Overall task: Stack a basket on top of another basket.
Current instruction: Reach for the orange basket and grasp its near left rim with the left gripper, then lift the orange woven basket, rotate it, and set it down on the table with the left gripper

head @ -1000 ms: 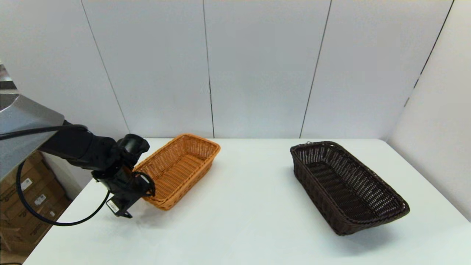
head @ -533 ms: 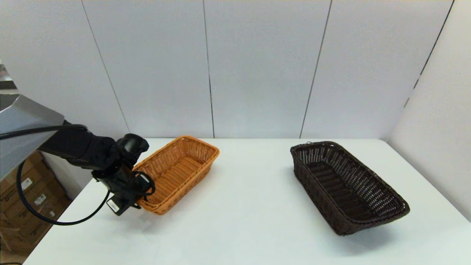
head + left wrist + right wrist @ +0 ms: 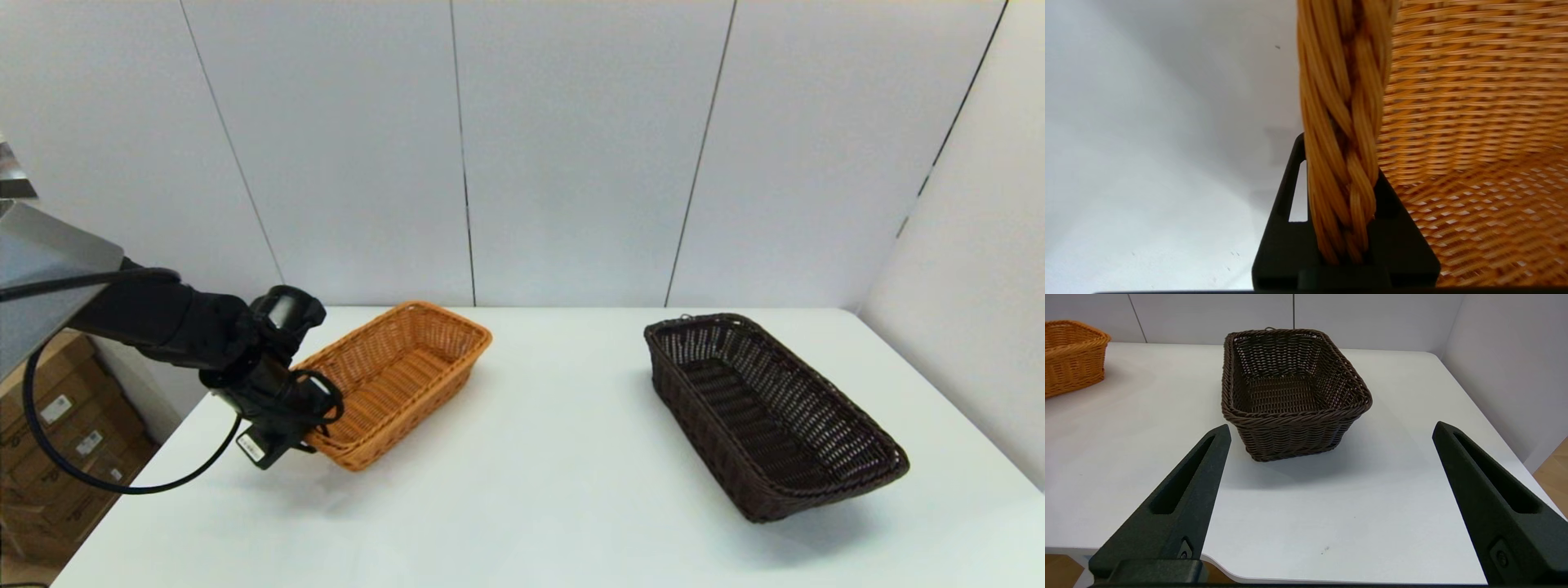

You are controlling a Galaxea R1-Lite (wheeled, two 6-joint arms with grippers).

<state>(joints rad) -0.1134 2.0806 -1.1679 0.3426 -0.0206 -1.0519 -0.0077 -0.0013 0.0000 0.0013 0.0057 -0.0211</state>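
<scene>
Left gripper (image 3: 306,437) clenched on the rim of the orange basket (image 3: 400,380), its near end raised off the white surface (image 3: 539,490)

In the left wrist view the two black fingers (image 3: 1290,228) pinch the braided rim (image 3: 1345,143) of the orange basket between them, one on the outer side and one on the inner side, with the woven wall and floor of the basket beyond. The orange basket sits at the left part of the surface, tilted, its far end lower than the held end. The dark brown basket (image 3: 767,412) rests flat on the right part, well apart from the orange one. The right gripper (image 3: 1331,506) is spread wide and holds nothing, raised above the near edge of the surface, facing the short end of the dark brown basket
</scene>
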